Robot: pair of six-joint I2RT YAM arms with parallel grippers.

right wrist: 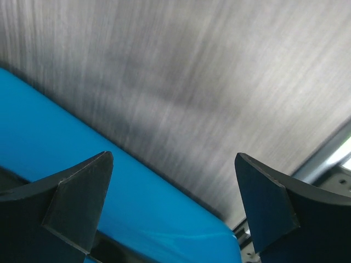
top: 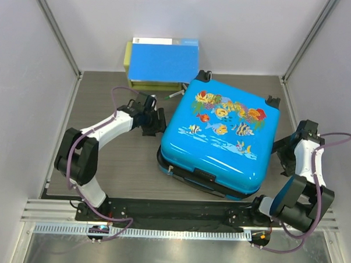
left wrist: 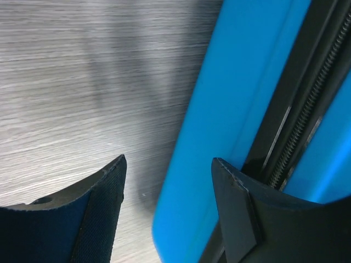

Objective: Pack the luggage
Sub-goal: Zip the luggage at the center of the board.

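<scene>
The luggage (top: 222,136), a bright-blue hard-shell suitcase with a fish-and-coral print, lies flat and closed in the middle of the table. My left gripper (top: 156,122) is at its left side. In the left wrist view that gripper (left wrist: 167,183) is open, with the blue shell edge (left wrist: 219,109) between the fingers and the black zipper seam (left wrist: 299,109) beside the right finger; a gap shows on the left. My right gripper (top: 284,151) is at the suitcase's right side. It stands wide open (right wrist: 173,181), with the blue shell (right wrist: 82,159) by its left finger and bare table beyond.
A yellow-green box with a flat blue folder (top: 164,60) on top stands at the back, just behind the suitcase. A small pen-like object (top: 176,95) lies between them. White walls close in both sides; a metal rail (top: 177,230) runs along the near edge.
</scene>
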